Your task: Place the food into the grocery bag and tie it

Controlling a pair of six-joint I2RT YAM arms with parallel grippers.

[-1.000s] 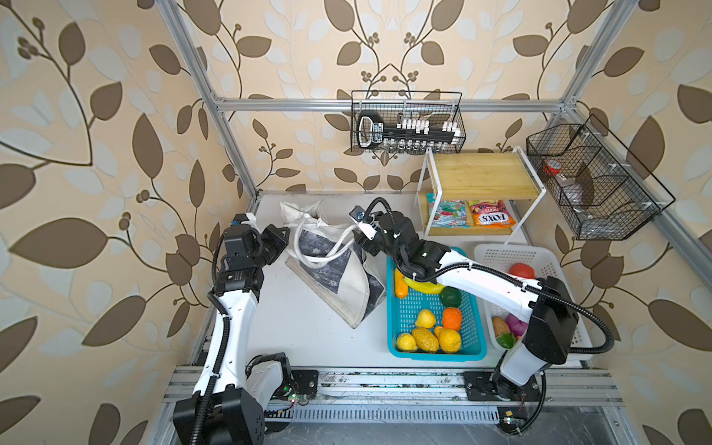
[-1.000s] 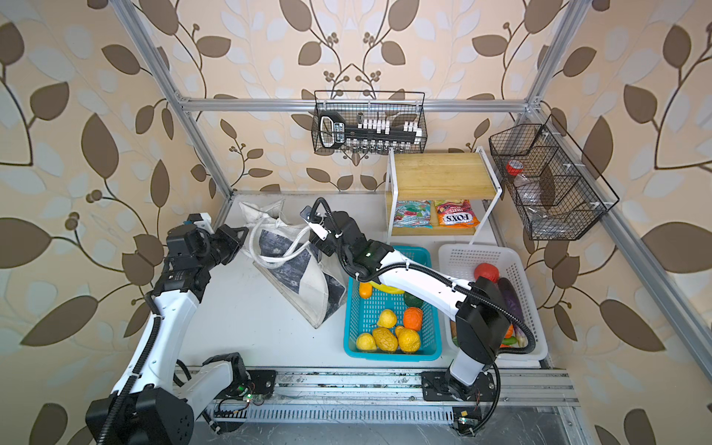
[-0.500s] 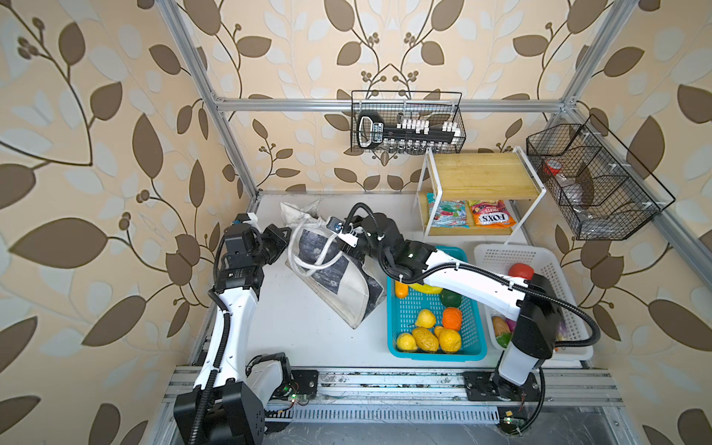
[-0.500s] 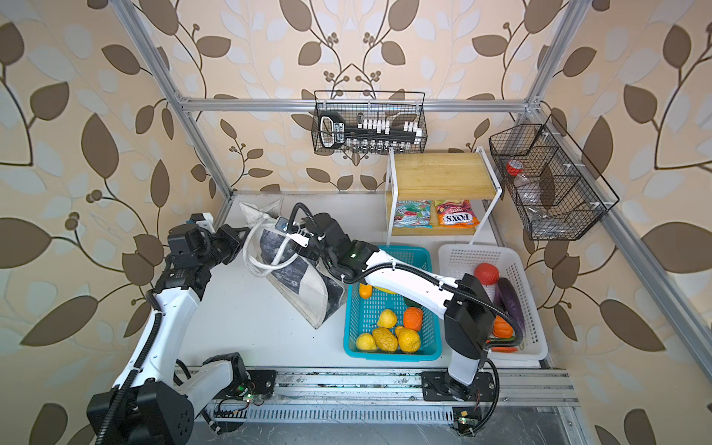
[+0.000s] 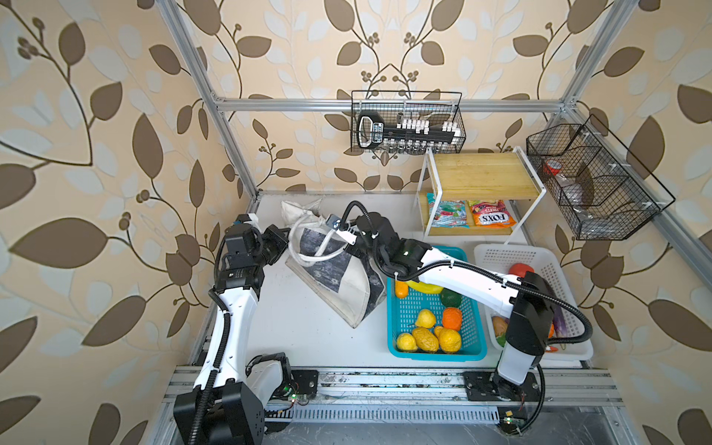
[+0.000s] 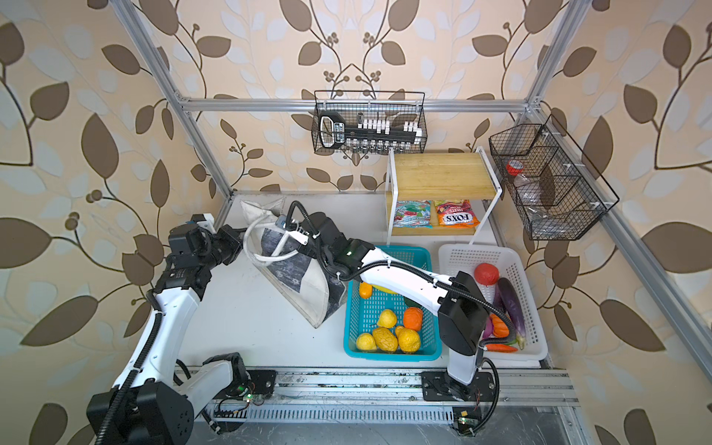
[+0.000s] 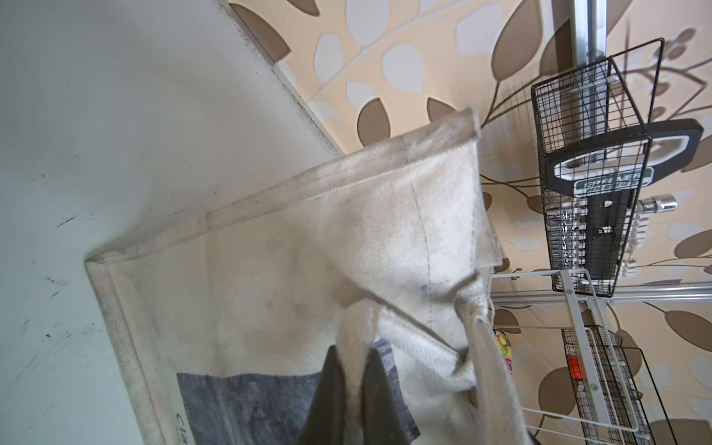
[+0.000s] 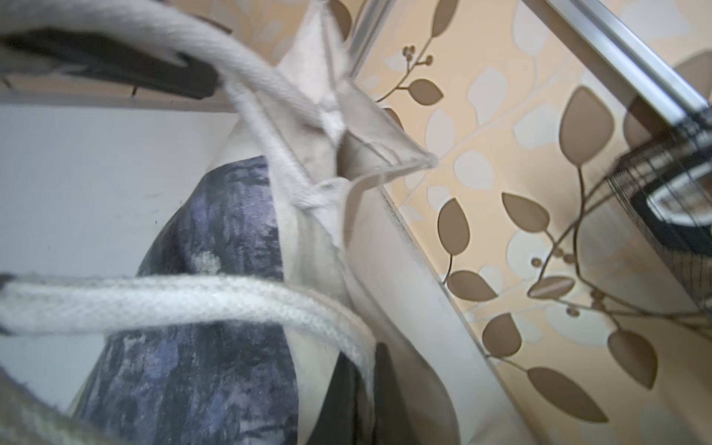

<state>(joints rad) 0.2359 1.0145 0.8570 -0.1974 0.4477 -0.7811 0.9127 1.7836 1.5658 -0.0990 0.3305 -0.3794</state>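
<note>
Although both handles are held, the packing cannot be confirmed as finished. The grocery bag (image 5: 339, 285) lies slumped on the surface (image 5: 308, 331) at the far left-centre, just left of the blue basket (image 5: 435, 352), with its mouth turned toward the far wall. The left claw (image 7: 352, 360) is closed on one white handle (image 7: 356, 327), which is pinched between its jaws. The right claw (image 8: 364, 385) is closed as well, and the other handle (image 8: 192, 296) appears to be caught in it. No knot is seen, so the tying is judged to be barely begun. A banana bunch (image 5: 424, 287) and an orange (image 5: 451, 318) are left in the blue basket, and two snack packets (image 5: 449, 214) are left under the wooden shelf (image 5: 485, 177) at the far right. What is inside the bag cannot be told.
</note>
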